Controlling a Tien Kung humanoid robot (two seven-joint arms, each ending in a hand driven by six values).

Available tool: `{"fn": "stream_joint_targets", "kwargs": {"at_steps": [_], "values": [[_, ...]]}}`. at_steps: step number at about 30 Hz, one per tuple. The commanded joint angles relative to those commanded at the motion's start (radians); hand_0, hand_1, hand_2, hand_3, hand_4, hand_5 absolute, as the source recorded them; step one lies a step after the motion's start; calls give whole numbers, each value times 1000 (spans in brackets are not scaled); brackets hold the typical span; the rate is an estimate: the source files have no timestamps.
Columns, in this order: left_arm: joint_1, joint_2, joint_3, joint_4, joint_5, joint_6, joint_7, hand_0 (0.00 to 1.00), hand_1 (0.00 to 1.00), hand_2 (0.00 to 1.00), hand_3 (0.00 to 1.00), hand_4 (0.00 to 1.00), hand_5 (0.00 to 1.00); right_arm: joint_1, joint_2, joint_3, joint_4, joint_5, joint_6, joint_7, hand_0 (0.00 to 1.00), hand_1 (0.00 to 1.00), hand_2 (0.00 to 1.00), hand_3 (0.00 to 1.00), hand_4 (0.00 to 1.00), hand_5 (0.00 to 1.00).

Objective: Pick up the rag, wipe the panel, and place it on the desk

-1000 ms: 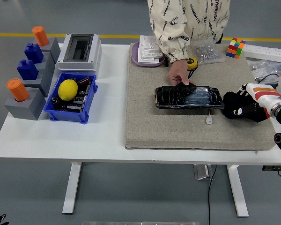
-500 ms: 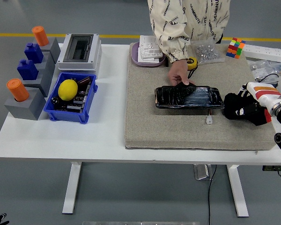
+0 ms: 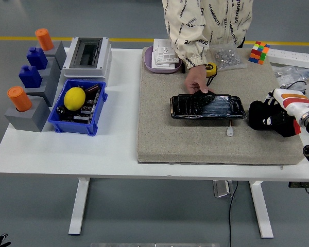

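Right hand [image 3: 270,119] beside glossy panel [image 3: 207,107], grip unclear; person's hand [image 3: 196,82] on panel edge

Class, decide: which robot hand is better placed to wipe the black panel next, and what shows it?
The right robot hand. It sits on the mat just right of the panel, apparently bunched around a black rag, though that is hard to tell. Only the left gripper's tip is in view.
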Motion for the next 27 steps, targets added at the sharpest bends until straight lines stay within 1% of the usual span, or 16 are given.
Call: {"fn": "stream_joint_targets", "kwargs": {"at_steps": [5, 6, 11, 12, 17, 18, 27], "values": [[0, 0, -2, 0, 2, 0, 0, 725, 716, 767, 628, 695, 583, 2, -3, 4, 1, -2, 0, -1, 242, 372, 417, 396, 864, 47], [1, 0, -2, 0, 1, 0, 0, 725, 717, 767, 629, 695, 584, 3, -3, 4, 1, -2, 0, -1, 236, 360, 407, 387, 881, 16], [1, 1, -3, 0, 2, 0, 0, 725, 717, 767, 629, 695, 584, 8, -6, 10, 3, -6, 2, -2, 236, 360, 407, 387, 881, 16], [2, 1, -3, 0, 2, 0, 0, 726, 717, 767, 628, 695, 583, 9, -7, 11, 4, -6, 2, -3, 235, 358, 402, 386, 900, 2], [4, 3, -3, 0, 4, 0, -1, 726, 717, 767, 628, 695, 583, 17, -9, 18, 9, -13, 4, -5, 235, 358, 402, 386, 900, 2], [6, 4, -3, 0, 4, 0, -1, 727, 717, 767, 628, 695, 584, 21, -9, 18, 12, -13, 5, -6, 238, 359, 403, 387, 915, 2], [15, 9, 1, 0, 7, -1, -1, 726, 716, 767, 628, 695, 583, 57, 3, 23, 15, -20, 10, -9, 237, 358, 403, 389, 925, 2]]}}
